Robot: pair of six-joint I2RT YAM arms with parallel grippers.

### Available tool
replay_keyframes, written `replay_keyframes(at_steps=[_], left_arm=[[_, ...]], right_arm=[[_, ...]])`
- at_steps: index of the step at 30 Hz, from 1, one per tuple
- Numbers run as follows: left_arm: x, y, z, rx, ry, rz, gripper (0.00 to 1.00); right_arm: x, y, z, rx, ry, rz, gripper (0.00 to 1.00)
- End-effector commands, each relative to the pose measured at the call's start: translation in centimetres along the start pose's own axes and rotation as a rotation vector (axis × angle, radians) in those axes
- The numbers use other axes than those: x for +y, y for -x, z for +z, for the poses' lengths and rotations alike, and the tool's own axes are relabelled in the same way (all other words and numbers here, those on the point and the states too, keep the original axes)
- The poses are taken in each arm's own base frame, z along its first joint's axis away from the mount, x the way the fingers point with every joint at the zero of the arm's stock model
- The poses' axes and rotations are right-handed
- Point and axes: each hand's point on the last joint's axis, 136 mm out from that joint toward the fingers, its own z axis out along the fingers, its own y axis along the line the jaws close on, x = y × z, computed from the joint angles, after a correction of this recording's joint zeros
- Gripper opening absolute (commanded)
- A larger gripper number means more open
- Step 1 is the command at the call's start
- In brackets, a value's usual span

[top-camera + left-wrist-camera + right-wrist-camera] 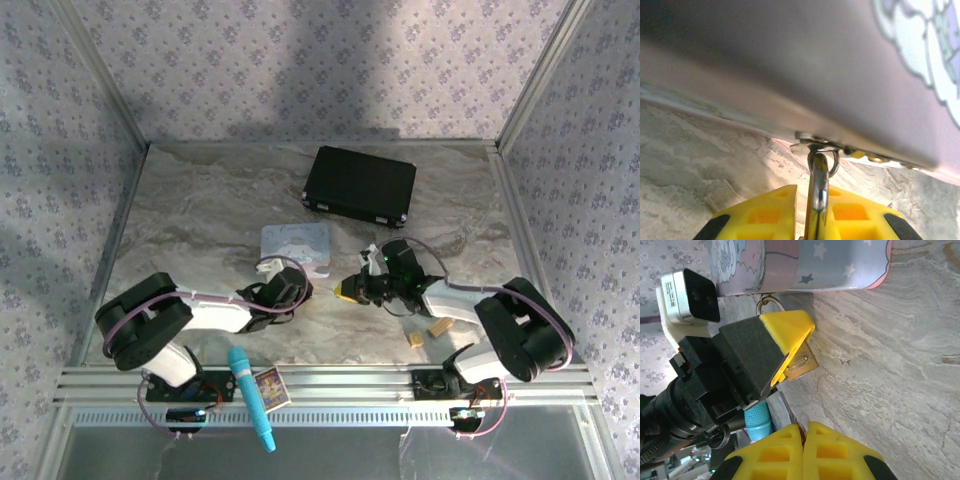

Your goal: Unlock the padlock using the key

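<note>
From the left wrist I see the left pincer (pixel 816 212) clamped on the small brass padlock (pixel 801 364), edge-on; the right wrist shows its flat face beyond the tightly closed right pincer (pixel 804 435).

Brass padlock (pixel 802 362) pinched between yellow jaws; silver shackle (pixel 768 302) hooked onto tin (pixel 840 265).

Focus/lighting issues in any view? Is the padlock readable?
Left wrist: tin too close, a soft, shadowed blur; the shackle in the left gripper is soft too, while the marble table behind is sharper. Right wrist: crisp, evenly lit, padlock readable. Top external: broad soft shadows on the back wall, padlock too small to make out.
</note>
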Motion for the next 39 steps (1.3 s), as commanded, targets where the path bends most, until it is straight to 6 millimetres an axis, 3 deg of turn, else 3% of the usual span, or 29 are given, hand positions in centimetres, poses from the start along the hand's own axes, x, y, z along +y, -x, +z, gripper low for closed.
replay_keyframes(at_steps=[1, 9, 21, 39], left_arm=[[-0.9, 0.9, -0.7, -0.030, -0.032, -0.116, 0.00], [-1.3, 1.2, -0.9, -0.032, -0.078, -0.258, 0.00], [-0.4, 0.7, -0.6, -0.010, -0.051, -0.411, 0.00], [-1.4, 0.0, -0.3, 0.030, -0.078, -0.439, 0.00]], right_arm=[[0.1, -0.7, 0.7, 0.036, 0.030, 0.084, 0.00], [0.5, -0.8, 2.6, 0.074, 0.064, 0.131, 0.00], [0.2, -1.0, 3.4, 0.066, 0.089, 0.156, 0.00], [1.1, -0.2, 4.2, 0.051, 0.113, 0.145, 0.00]])
